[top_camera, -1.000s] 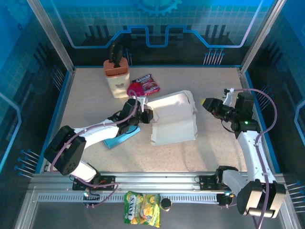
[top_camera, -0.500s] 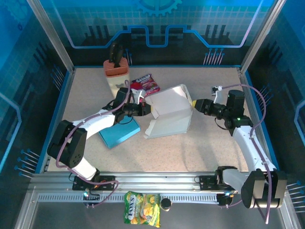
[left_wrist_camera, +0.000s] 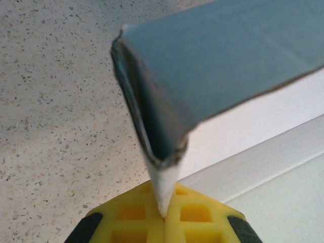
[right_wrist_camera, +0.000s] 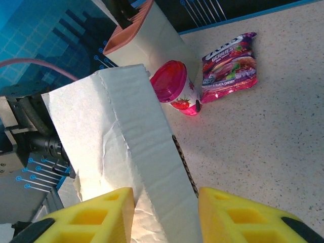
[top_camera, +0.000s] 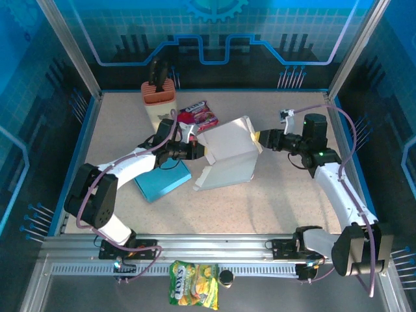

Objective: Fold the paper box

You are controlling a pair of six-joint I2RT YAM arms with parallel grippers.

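The white paper box (top_camera: 227, 156) stands tilted up in the middle of the table, one panel raised. My left gripper (top_camera: 196, 151) is at its left edge; in the left wrist view the yellow pads (left_wrist_camera: 202, 215) of that gripper (left_wrist_camera: 164, 217) are shut on a thin flap of the box (left_wrist_camera: 228, 55). My right gripper (top_camera: 259, 138) is at the box's upper right corner. In the right wrist view the right gripper (right_wrist_camera: 166, 212) has a folded wall of the box (right_wrist_camera: 131, 131) filling the gap between its fingers, both fingers touching it.
A beige holder with an orange top (top_camera: 158, 103) stands at the back, a pink cup (top_camera: 184, 120) and a berries packet (top_camera: 200, 114) next to it. A blue flat pad (top_camera: 162, 184) lies under my left arm. A yellow snack bag (top_camera: 194, 283) lies past the front rail.
The box lay flat and open a second ago; it is now tipped up. My right gripper has moved left onto its right corner, and my left gripper has barely moved.
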